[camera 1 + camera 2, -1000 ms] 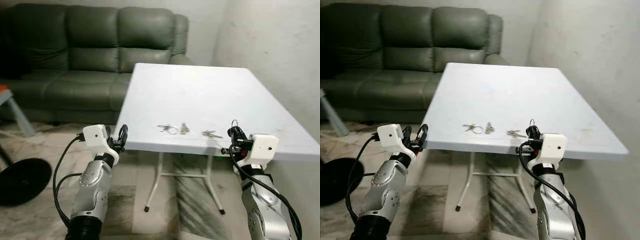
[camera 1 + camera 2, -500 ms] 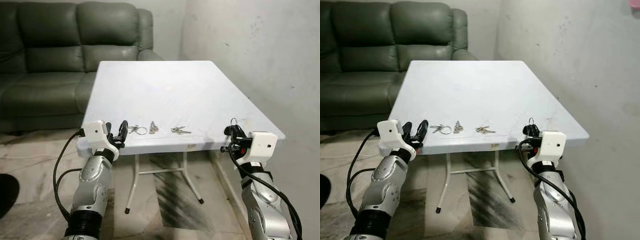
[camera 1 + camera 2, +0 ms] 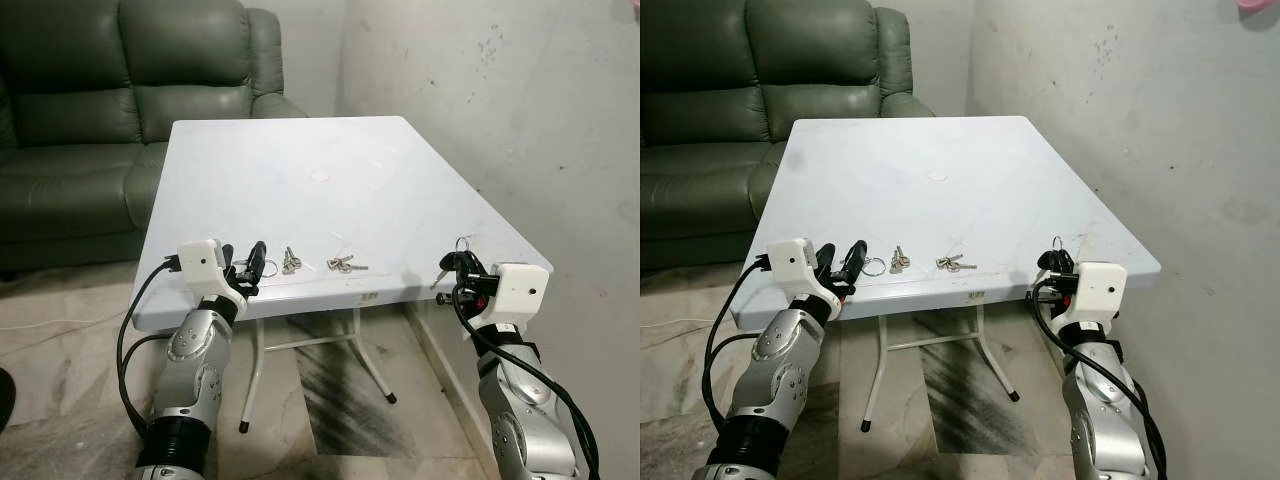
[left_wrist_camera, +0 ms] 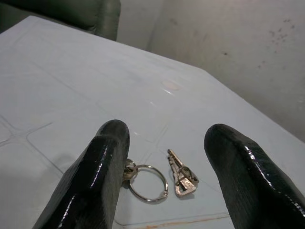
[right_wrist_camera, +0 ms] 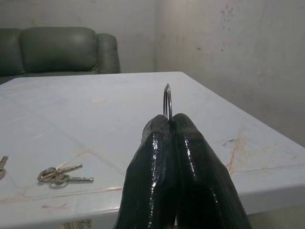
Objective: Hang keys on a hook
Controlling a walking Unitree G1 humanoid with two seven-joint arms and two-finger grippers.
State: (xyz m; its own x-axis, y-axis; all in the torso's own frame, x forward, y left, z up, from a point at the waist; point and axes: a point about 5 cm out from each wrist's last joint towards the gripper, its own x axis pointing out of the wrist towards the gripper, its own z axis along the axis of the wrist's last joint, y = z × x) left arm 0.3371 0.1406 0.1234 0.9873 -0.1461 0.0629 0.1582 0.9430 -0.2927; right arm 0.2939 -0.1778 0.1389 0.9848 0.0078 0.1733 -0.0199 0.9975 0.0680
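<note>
My right gripper (image 3: 460, 264) hovers at the white table's (image 3: 300, 170) front right corner. It is shut on a metal key ring (image 5: 167, 101) that sticks up between its fingertips. My left gripper (image 4: 167, 138) is open and low over the table's front left edge. A loose key ring (image 4: 148, 183) and a small key (image 4: 181, 174) lie just past its fingers (image 4: 102, 176). Another bunch of keys (image 3: 342, 264) lies further right on the table. A bit of a pink object (image 3: 1258, 5) shows high on the wall at the right.
A dark green sofa (image 3: 90, 90) stands behind the table on the left. A stained grey wall (image 3: 520, 110) runs close along the table's right side. Folding table legs (image 3: 370, 350) stand on the marble floor in front of me.
The camera has swung right, so sofa and table have slid left in view. My left gripper now reaches over the table edge beside the loose ring. The right gripper still holds its ring.
</note>
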